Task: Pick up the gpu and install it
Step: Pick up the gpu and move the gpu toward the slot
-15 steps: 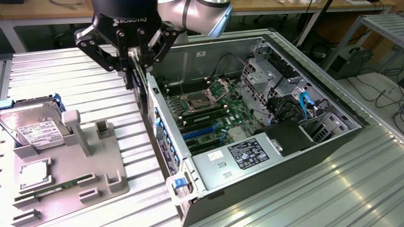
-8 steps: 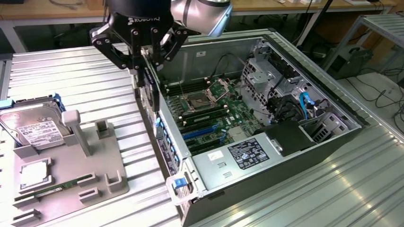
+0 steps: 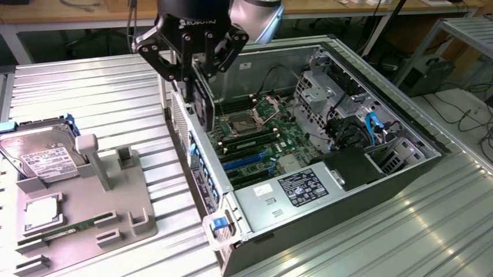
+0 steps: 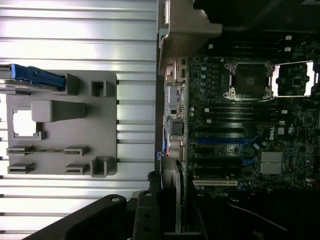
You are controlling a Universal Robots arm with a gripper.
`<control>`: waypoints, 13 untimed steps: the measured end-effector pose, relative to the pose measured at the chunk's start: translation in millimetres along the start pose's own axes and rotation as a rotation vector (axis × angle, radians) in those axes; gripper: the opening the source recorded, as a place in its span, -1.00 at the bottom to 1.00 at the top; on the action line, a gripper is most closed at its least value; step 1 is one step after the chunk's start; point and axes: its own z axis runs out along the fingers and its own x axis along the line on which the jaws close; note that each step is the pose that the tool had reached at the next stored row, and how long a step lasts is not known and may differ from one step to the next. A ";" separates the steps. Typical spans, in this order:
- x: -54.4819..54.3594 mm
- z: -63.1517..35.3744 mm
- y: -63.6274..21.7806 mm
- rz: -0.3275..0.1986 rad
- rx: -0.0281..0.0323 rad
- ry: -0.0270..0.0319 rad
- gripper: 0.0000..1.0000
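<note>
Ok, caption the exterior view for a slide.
Gripper holding the gpu on edge over the open computer case.

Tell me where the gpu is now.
The gpu hangs upright in the gripper, over the open computer case, by its wall on the exterior view's left.

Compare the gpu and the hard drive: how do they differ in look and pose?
The gpu is thin and black; the hard drive is silvery with a white label. The gpu hangs on edge in the gripper over the open computer case; the hard drive rests in the gray holder. Both are flat and rectangular.
</note>
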 end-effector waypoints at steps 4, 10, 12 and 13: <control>-15.2 0.3 -0.1 0.000 0.0000 -0.0001 -0.44; -35.5 0.6 -0.2 0.000 0.0000 0.0000 -0.44; -41.5 0.8 -0.3 0.000 0.0000 -0.0001 -0.44; -44.6 0.8 -0.4 0.000 0.0000 0.0000 -0.44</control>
